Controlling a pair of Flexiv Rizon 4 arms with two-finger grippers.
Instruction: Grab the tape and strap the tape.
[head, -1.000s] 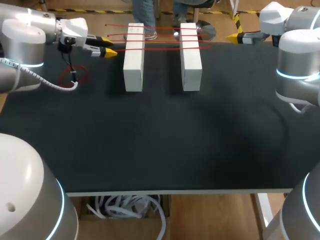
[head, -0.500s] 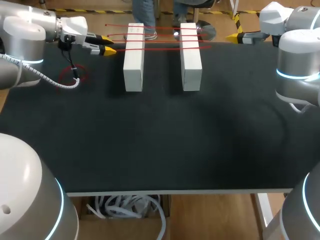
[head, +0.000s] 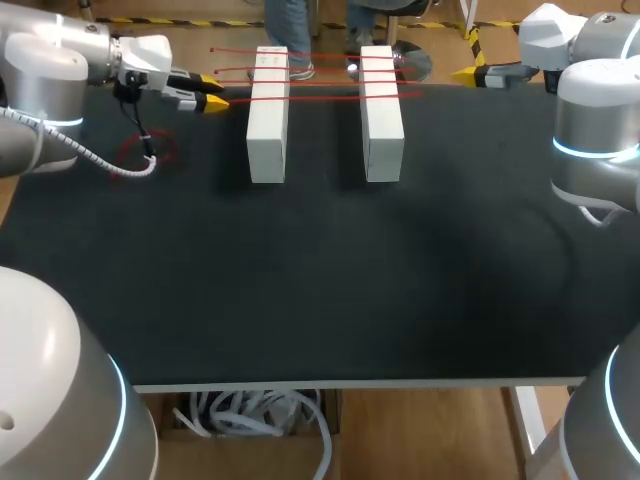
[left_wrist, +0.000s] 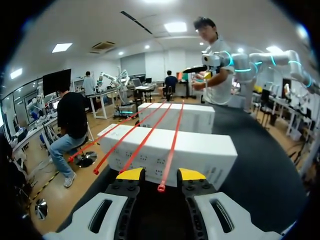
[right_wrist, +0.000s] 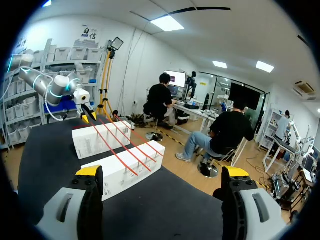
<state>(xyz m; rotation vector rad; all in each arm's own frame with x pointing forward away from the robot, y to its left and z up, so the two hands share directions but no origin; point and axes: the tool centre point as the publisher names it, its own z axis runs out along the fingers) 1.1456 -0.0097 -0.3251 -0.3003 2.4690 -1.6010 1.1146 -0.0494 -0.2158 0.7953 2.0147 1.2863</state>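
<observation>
Starting from the head view, the left gripper (head: 212, 92) is being eased slightly toward the far left corner of the table (head: 300, 280) compared with a second ago. Its yellow tips are being kept level with the left end of the nearest red tape strip (head: 320, 97), which is lying stretched with three others across two white boxes (head: 267, 130) by the far edge. The right gripper (head: 466, 73) is being held unmoved at the far right corner. Through the left wrist view, the fingers are being shown parted, with the strip's loose end (left_wrist: 161, 187) sitting between them and touching neither. Through the right wrist view, the fingers are being shown spread wide around nothing, with the boxes and strips well ahead. The small shift is being read as a final lining-up: the grab is not yet being made, and closing on that end is being judged the next step.
</observation>
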